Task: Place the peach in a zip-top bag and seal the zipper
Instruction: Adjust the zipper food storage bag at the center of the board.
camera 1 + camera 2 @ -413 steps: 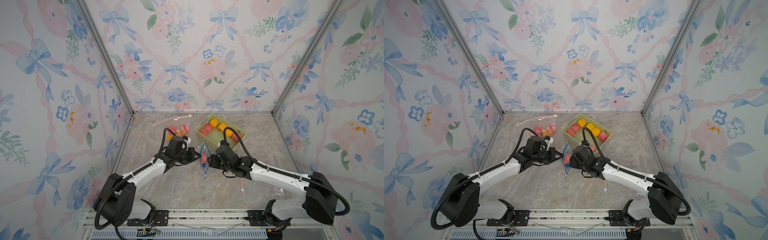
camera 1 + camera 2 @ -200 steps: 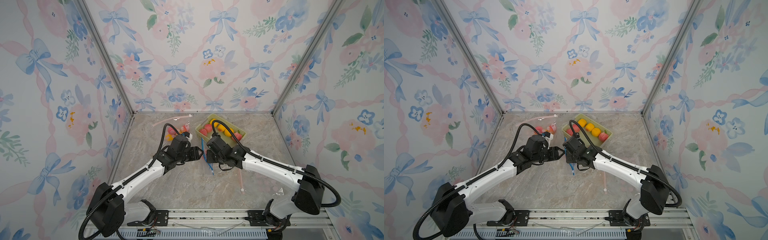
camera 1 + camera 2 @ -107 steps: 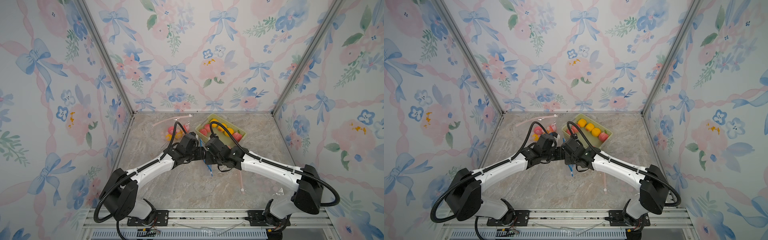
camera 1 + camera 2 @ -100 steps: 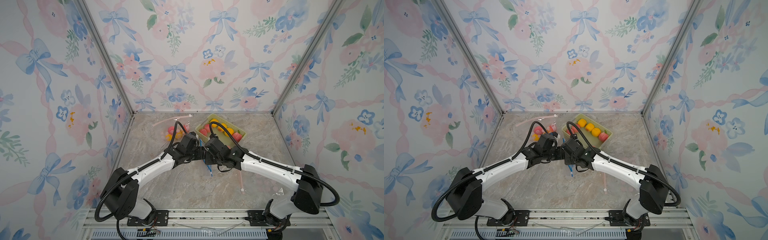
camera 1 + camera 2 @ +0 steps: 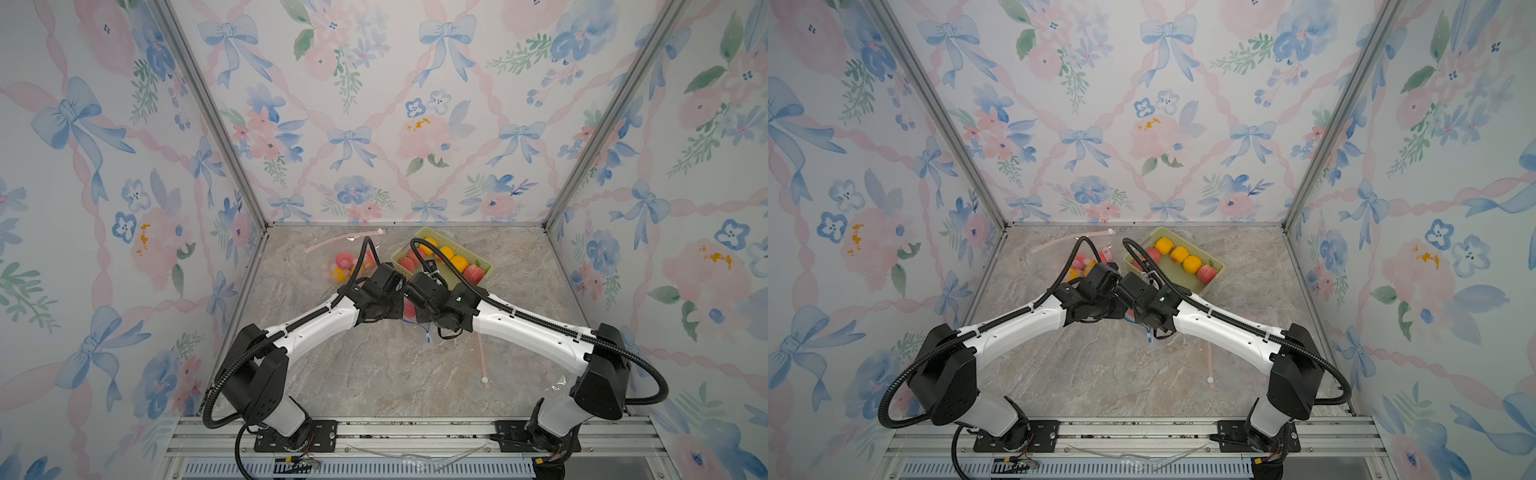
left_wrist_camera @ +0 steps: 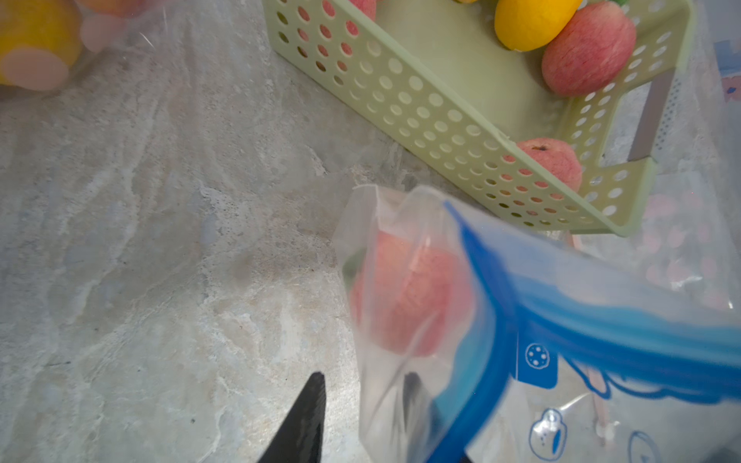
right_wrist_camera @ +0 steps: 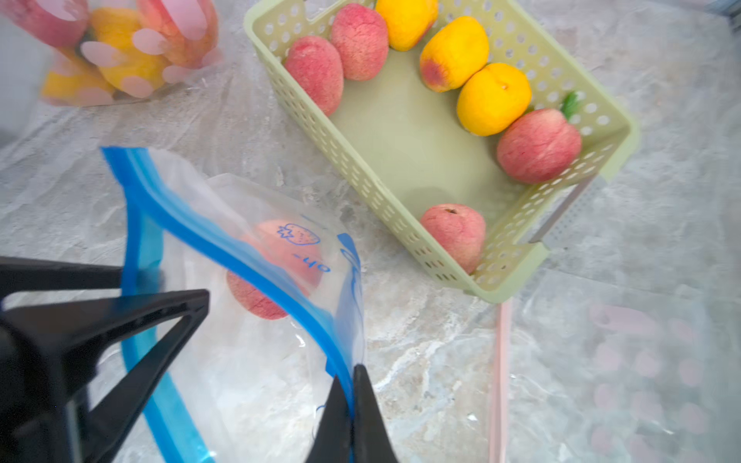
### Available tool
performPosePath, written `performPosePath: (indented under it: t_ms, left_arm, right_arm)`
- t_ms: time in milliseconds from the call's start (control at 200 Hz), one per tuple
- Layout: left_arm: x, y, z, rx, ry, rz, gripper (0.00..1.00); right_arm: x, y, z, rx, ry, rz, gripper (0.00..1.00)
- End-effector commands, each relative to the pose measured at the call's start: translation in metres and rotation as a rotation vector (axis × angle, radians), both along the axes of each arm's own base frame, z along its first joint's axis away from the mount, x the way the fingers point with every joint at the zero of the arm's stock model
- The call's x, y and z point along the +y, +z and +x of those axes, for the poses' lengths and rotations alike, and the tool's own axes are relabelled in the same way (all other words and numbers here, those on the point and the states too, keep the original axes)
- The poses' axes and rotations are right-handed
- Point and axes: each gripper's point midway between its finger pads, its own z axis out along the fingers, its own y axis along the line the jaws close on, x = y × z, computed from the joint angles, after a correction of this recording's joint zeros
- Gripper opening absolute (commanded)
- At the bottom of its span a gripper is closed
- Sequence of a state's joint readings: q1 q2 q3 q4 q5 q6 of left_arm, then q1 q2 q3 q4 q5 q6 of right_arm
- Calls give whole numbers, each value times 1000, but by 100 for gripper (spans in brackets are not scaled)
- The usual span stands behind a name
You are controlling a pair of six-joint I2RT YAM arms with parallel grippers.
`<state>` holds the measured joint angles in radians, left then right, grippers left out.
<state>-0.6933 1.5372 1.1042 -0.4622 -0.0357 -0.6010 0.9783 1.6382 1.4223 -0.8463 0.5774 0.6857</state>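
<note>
A: Arm pose? Clock as in the top views, 12 at the back wall.

B: Left arm (image 5: 316, 324) rises from its base at 7, with the forearm stretched to the centre of the table (image 5: 374, 374). Right arm (image 5: 523, 328) mirrors it from 5. The wrists almost meet at centre, both tilted down over the zip-top bag (image 5: 415, 318).

A: Grippers?

B: Right gripper (image 7: 351, 375): jaws pinched tight on the bag's blue zipper strip, holding it. Left gripper (image 7: 180, 286): narrow gap, one finger on either side of the strip further along. Whether they touch the film can't be told.

A: Peach?

B: One peach (image 7: 276, 276), inside the held bag, low in the pouch. It sits at table centre, between the two grippers. The two blue strips stand apart, so the mouth is open and the zipper is not sealed.

A: Counts?

B:
- Arms and grippers: two of each.
- Green basket (image 7: 353, 164) at 1: seven fruit, four pink and three yellow, loose along its walls.
- Bags on the table: three.
  - The blue-zip one in the grip.
  - A filled dotted bag (image 5: 345, 266) at 11, holding pink and yellow fruit. The number can't be counted through the film.
  - A flat dotted bag (image 7: 625, 360) at 4, lying near the right arm, with its pink strip toward centre.
</note>
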Motion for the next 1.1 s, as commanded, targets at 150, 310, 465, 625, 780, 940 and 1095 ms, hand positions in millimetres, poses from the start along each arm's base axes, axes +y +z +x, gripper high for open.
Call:
performPosePath:
  t_ms: [150, 310, 465, 625, 780, 940, 1095]
  left_arm:
    - [7, 20, -19, 31, -60, -77, 12]
    - [16, 21, -24, 72, -58, -140, 16]
    - [8, 16, -26, 100, -82, -158, 3]
    - [6, 18, -24, 89, -74, -162, 0]
    - [11, 12, -25, 98, -39, -161, 0]
    - [13, 11, -26, 93, -5, -183, 0]
    - [20, 13, -24, 74, 41, -185, 0]
  right_arm:
    - [-34, -6, 3, -19, -41, -256, 0]
    - [-23, -12, 3, -6, -8, -226, 0]
    - [17, -18, -1, 42, 96, -37, 6]
    - [42, -34, -5, 110, 115, 115, 34]
    - [47, -57, -13, 181, 87, 140, 58]
    - [59, -72, -22, 237, 75, 228, 69]
    - [67, -86, -34, 289, 75, 284, 74]
